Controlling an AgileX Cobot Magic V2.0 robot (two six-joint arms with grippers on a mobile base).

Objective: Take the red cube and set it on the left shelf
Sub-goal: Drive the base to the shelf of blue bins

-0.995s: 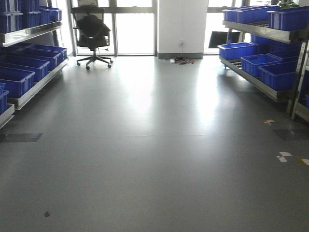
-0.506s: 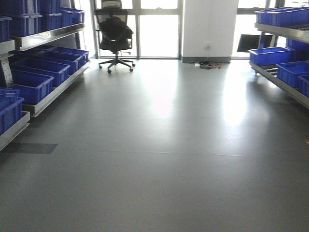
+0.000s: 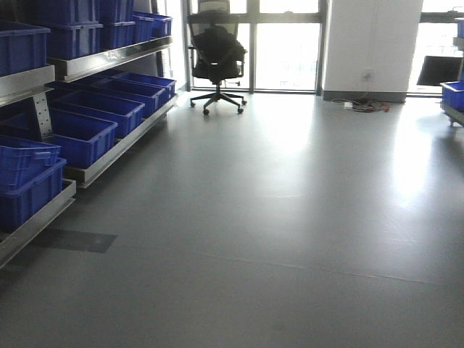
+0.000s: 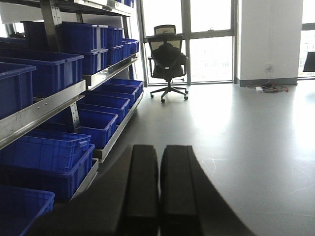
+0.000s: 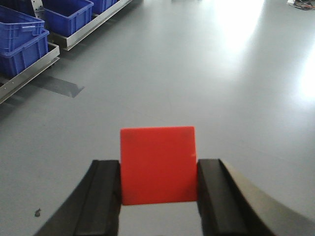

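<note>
The red cube (image 5: 157, 164) sits squeezed between the two black fingers of my right gripper (image 5: 158, 168), held above the grey floor. The right gripper is shut on it. The left shelf (image 3: 109, 59) is a steel rack with sloped tiers and rows of blue crates (image 3: 80, 134); it runs along the left side of the front view. It also appears as the left shelf (image 4: 44, 110) close beside my left gripper (image 4: 160, 147), whose fingers are shut together with nothing between them. A corner of the left shelf (image 5: 29, 73) shows at the upper left of the right wrist view.
A black office chair (image 3: 216, 54) stands by the far windows at the end of the rack. Cables (image 3: 362, 106) lie on the floor by the white pillar. A blue crate of another rack (image 3: 453, 94) shows at the right edge. A dark floor patch (image 3: 72, 241) lies beside the rack.
The front view has swung leftwards: the left shelf has grown and come nearer, the chair has slid to the right, and the right-hand rack has almost left the frame.
</note>
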